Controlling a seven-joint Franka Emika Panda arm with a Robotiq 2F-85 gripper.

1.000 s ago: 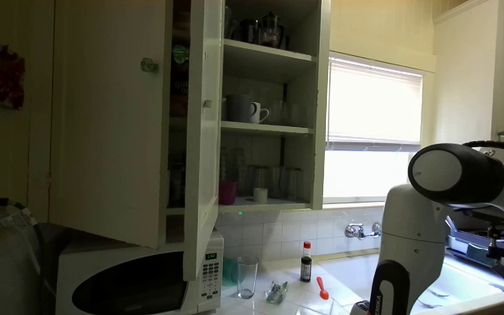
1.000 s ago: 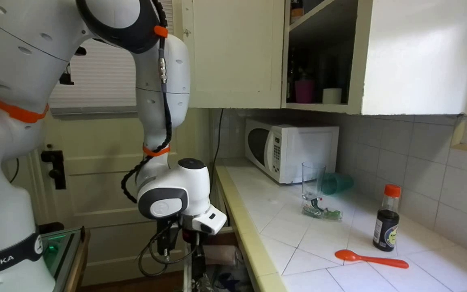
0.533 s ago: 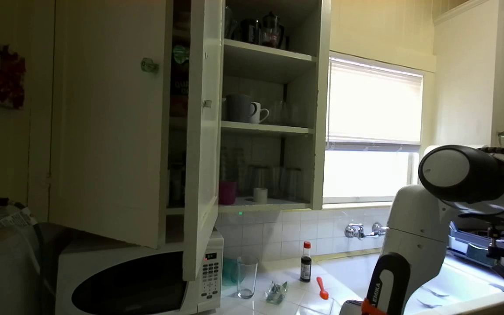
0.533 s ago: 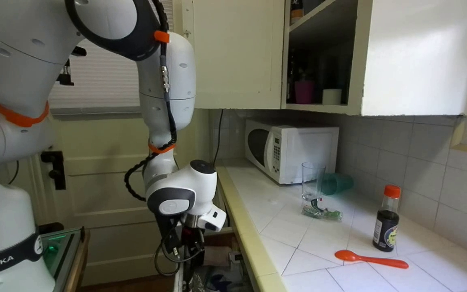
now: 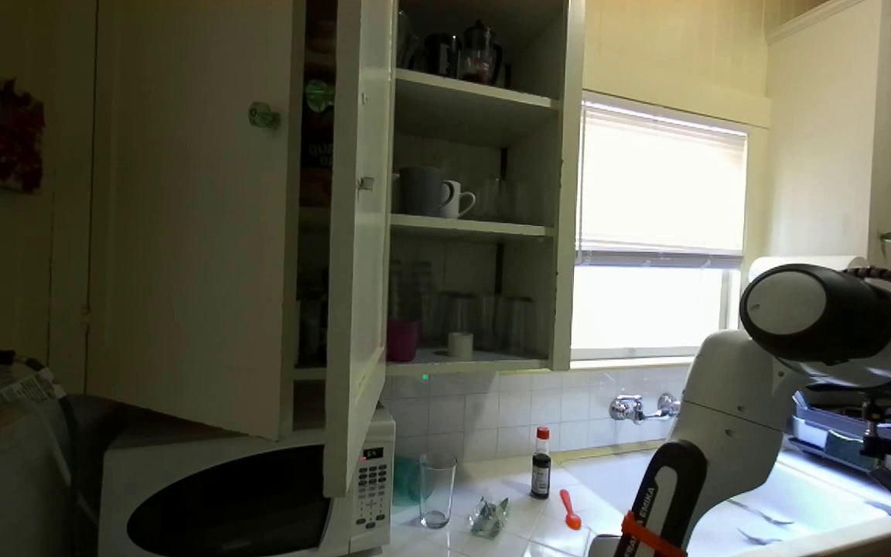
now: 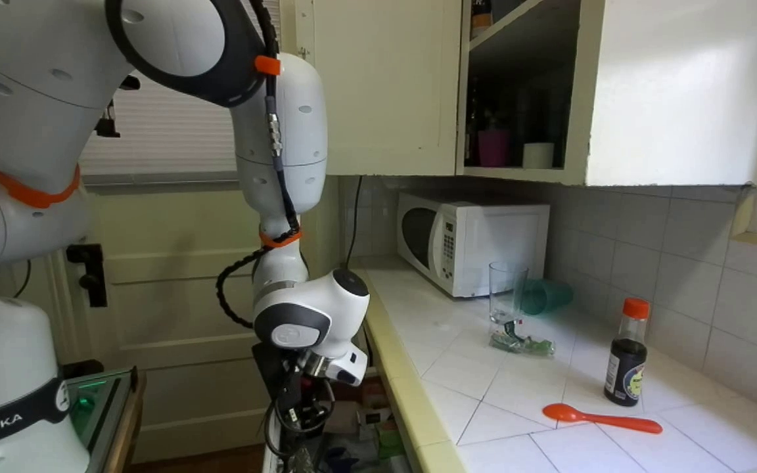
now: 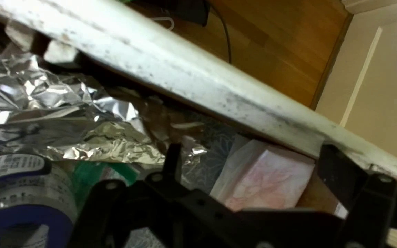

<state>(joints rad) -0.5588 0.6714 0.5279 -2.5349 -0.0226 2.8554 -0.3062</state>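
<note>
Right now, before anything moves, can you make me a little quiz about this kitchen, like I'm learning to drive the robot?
1. True or false: the claw is open.
2. Where is the crumpled foil?
A: on the microwave
B: in the drawer
C: on the window
3. Fill in the blank: on the counter, the thing standing nearest the spoon is a ____.

Key:
1. True
2. B
3. bottle

Wrist view close, down into drawer — exterior views farther back, sharing microwave, counter
</note>
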